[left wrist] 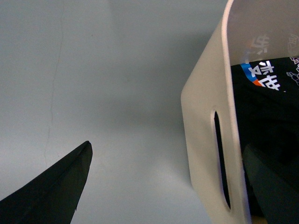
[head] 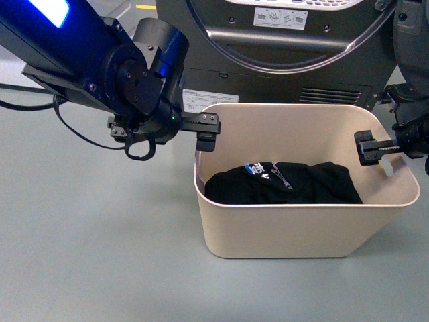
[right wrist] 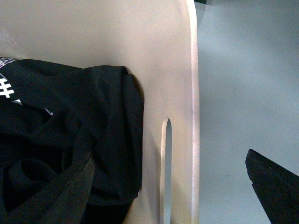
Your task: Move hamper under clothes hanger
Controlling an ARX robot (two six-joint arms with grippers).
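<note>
The beige hamper (head: 301,228) stands on the grey floor in front of me, with black clothes (head: 281,182) inside. My left gripper (head: 206,134) is open at its left rim. In the left wrist view (left wrist: 168,154) one finger is outside and one inside the hamper wall (left wrist: 205,140), by the handle slot (left wrist: 220,158). My right gripper (head: 370,149) is open at the right rim. In the right wrist view (right wrist: 168,158) it straddles the wall (right wrist: 180,70) at the slot (right wrist: 167,168), with the clothes (right wrist: 70,116) beside the inner finger. The clothes hanger is out of view.
A dark grey dryer (head: 281,40) with a round door stands right behind the hamper. Grey floor (head: 80,235) stretches to the left and in front of the hamper.
</note>
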